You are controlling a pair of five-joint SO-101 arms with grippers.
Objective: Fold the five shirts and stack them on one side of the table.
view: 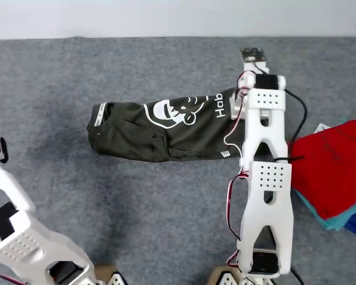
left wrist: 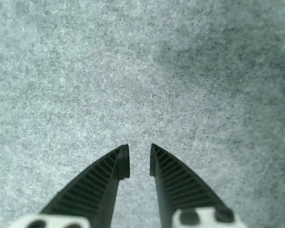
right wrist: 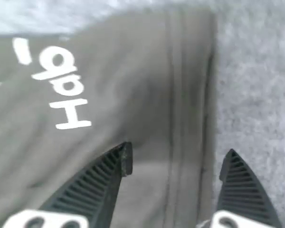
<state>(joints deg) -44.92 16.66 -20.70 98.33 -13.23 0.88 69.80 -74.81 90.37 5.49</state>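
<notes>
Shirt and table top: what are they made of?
The shirt looks like soft, matte dark green knit cloth, probably cotton: it wrinkles and shows stitched hems, with a white print. The table top looks like gray felt or short carpet, fuzzy and speckled.

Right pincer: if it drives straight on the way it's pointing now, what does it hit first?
Most likely the dark green shirt. The open right pincer straddles the shirt's edge, with cloth under most of the gap and grey mat just beyond. How high it sits above the cloth is unclear.
</notes>
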